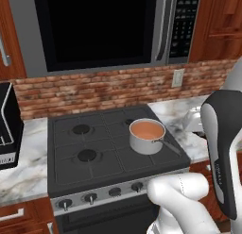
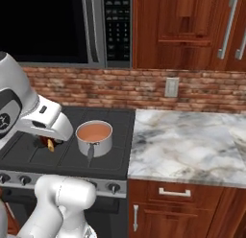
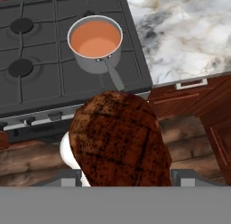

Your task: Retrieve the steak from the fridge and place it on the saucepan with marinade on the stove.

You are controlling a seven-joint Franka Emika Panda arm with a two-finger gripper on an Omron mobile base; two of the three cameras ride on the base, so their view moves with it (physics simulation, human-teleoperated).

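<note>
Clearly the steak (image 3: 121,139) is in the end effector (image 3: 126,180)'s grip, a dark, char-marked red-brown slab looming large in the hand view, its lower edge running down between the two grey finger bases at either side; the jaws stand partly apart, clamped on the meat's width. From where it hangs, the steak is well short of the saucepan (image 3: 96,44), out in front of the stove (image 3: 40,78)'s knob strip and above the wooden floor, not yet over the cooktop.

The saucepan sits on the stove's front right burner, the marinade (image 1: 146,129) a flat orange-pink disc filling it, the long handle (image 3: 114,75) pointing toward the robot and slightly right; the marble desk (image 2: 187,141) lies just beside it to the right.

To do this carry well, I would say the arm should bring the steak forward and keep it high enough to clear the knob strip and the pan's rim, centre it over the marinade rather than over the handle side, then lower before letting go; a drop from height risks splashing or tipping the small pan, and the handle is easily knocked.
</note>
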